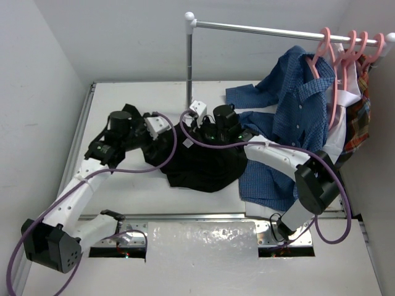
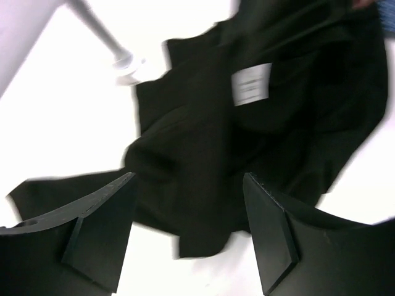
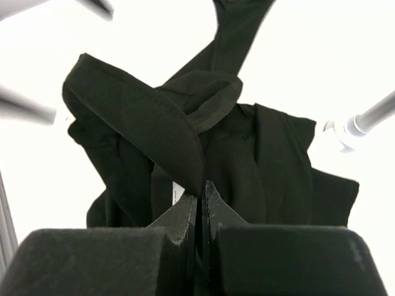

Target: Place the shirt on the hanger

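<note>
The black shirt (image 1: pixel 207 163) lies crumpled on the white table between my two arms. Its white neck label (image 2: pixel 251 84) faces up. My left gripper (image 1: pixel 164 128) hovers at the shirt's left edge, open and empty, with black cloth (image 2: pixel 197 154) between and below the fingers (image 2: pixel 105 209). My right gripper (image 1: pixel 195 118) is at the shirt's far edge, shut on a folded hem of the shirt (image 3: pixel 154 117), which is raised in front of its fingertips (image 3: pixel 185 209). Several salmon-pink hangers (image 1: pixel 333 68) hang from the rail at the far right, apart from both grippers.
A metal rail (image 1: pixel 259 26) on a white post (image 1: pixel 189 61) stands behind the shirt; the post's foot shows in the left wrist view (image 2: pixel 126 65). A blue button-up shirt (image 1: pixel 296 117) drapes from a hanger onto the table. A plaid garment (image 1: pixel 361 123) hangs at the right wall.
</note>
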`<state>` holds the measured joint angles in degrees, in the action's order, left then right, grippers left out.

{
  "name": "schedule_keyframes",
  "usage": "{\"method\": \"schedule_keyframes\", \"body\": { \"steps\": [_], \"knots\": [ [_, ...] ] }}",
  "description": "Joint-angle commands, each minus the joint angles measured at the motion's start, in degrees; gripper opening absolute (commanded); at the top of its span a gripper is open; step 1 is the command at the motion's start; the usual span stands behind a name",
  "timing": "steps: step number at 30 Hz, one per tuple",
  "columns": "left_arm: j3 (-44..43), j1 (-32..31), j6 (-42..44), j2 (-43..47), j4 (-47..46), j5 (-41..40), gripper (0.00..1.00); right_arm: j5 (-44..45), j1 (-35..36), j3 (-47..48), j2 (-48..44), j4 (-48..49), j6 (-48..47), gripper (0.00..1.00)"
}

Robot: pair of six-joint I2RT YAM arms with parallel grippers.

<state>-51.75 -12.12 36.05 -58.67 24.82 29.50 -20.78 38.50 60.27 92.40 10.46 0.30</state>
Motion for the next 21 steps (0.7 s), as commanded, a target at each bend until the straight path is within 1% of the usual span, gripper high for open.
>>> {"method": "schedule_keyframes", "body": {
  "steps": [1,4,5,6,7,8,12,13,17,19,21],
  "knots": [
    [-0.2,-4.5,-2.7,0.4,-3.1,-4.4,0.67,3.3,0.3,4.8,0.2,-1.7,5.2,0.0],
    [0.0,-4.7,-3.5,2.6,-4.5,-3.2,0.65,4.9,0.3,6.3,0.5,-3.9,6.9,0.0],
    [0.1,-4.8,-3.6,3.1,-4.6,-2.4,0.59,5.6,0.3,6.4,0.6,-4.1,7.4,0.0],
    [0.3,-4.8,-3.7,3.7,-4.7,-2.2,0.55,6.0,0.3,6.7,0.6,-4.6,8.3,0.0],
    [1.0,-4.9,-2.7,3.6,-4.1,-1.6,0.51,6.3,0.3,6.8,0.7,-4.7,8.7,0.0],
    [1.5,-5.0,-2.1,3.2,-3.6,-1.4,0.51,6.4,0.3,6.9,0.7,-4.7,9.0,0.0],
    [4.8,-5.2,-2.6,-1.6,-6.5,-7.8,0.54,6.4,0.3,7.1,0.9,-4.6,10.2,0.0],
    [5.0,-5.2,-2.7,-2.6,-7.4,-8.4,0.54,6.3,0.3,7.0,0.9,-4.5,10.4,0.0],
    [5.9,-5.2,-1.5,-6.8,-10.0,-6.6,0.57,6.3,0.3,6.8,0.8,-3.9,11.1,0.0],
    [6.1,-5.2,-2.2,-8.4,-13.0,-8.0,0.6,6.2,0.3,6.6,0.7,-3.9,11.1,0.0],
    [6.0,-5.2,-3.1,-9.4,-15.7,-11.1,0.62,6.0,0.3,6.4,0.8,-3.9,11.0,0.0]
  ]
}}
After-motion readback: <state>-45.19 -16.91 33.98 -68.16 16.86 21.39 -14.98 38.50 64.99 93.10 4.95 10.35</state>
